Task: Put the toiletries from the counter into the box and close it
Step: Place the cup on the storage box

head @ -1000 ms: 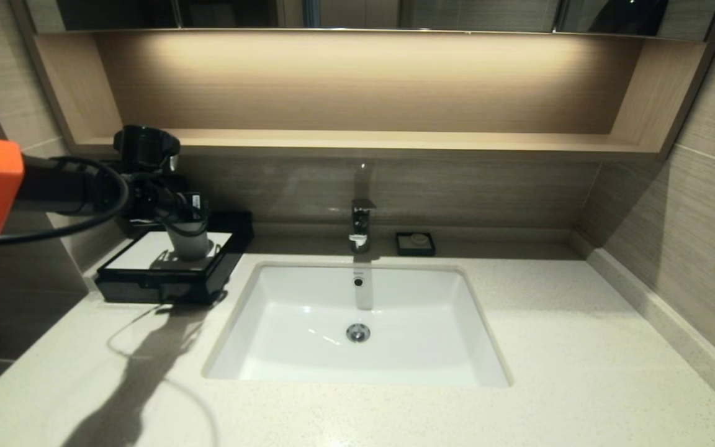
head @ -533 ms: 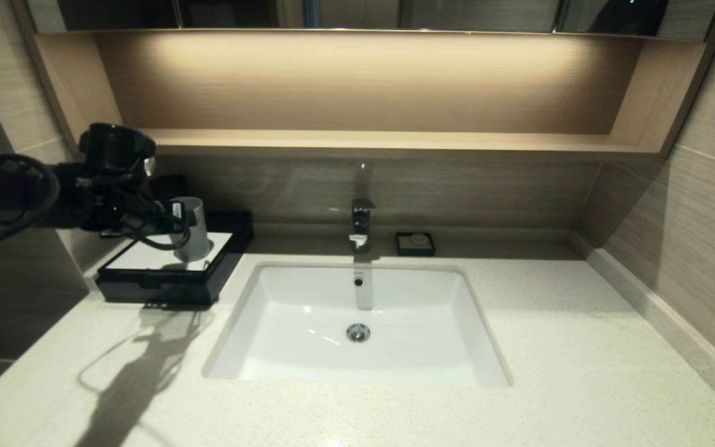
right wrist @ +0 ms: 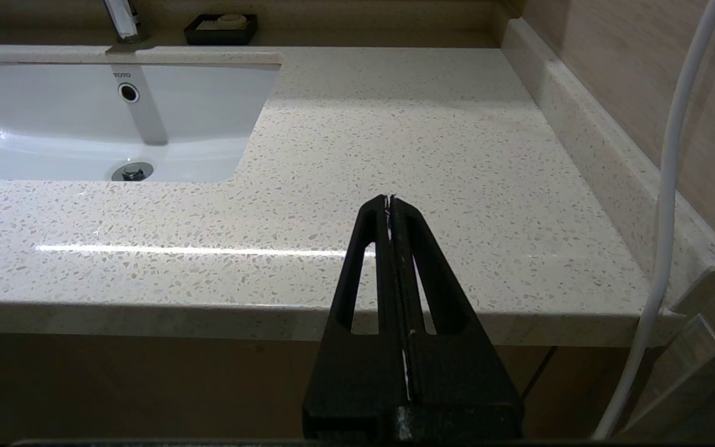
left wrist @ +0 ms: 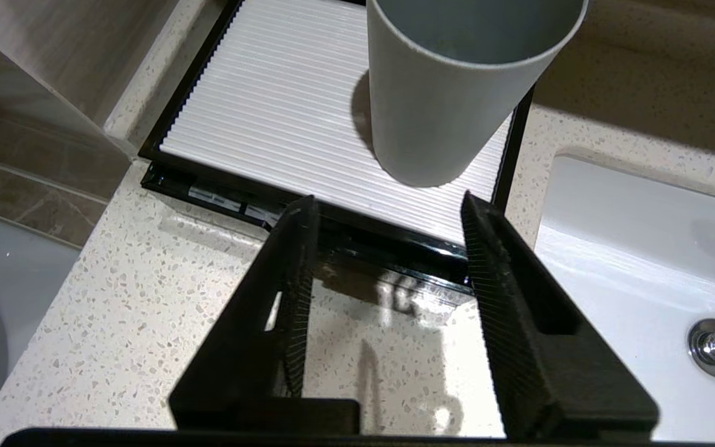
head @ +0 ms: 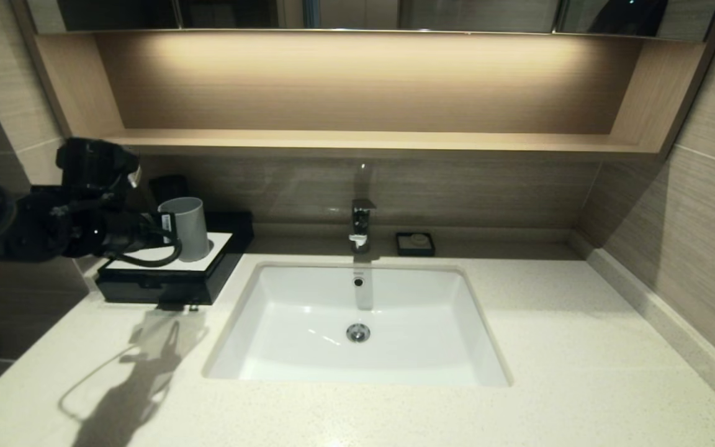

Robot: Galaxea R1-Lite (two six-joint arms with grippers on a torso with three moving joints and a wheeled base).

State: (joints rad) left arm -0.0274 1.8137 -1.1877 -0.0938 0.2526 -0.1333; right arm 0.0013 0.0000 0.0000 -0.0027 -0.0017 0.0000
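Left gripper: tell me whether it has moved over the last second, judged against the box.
Yes. The left gripper has drawn back off the grey cup toward the box's left end, jaws open and empty.

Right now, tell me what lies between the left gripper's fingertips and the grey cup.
In the left wrist view, only the box's black front edge and a strip of its ribbed white top separate the open left gripper from the grey cup standing on it.

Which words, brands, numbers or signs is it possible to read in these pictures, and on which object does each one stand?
"TOTO": on the back wall of the white sink basin, just above the overflow hole, readable in the right wrist view.
Small white label on the left gripper: too small to read.
Pale markings on the front edge of the black box: too blurred to read.
No other text is visible.
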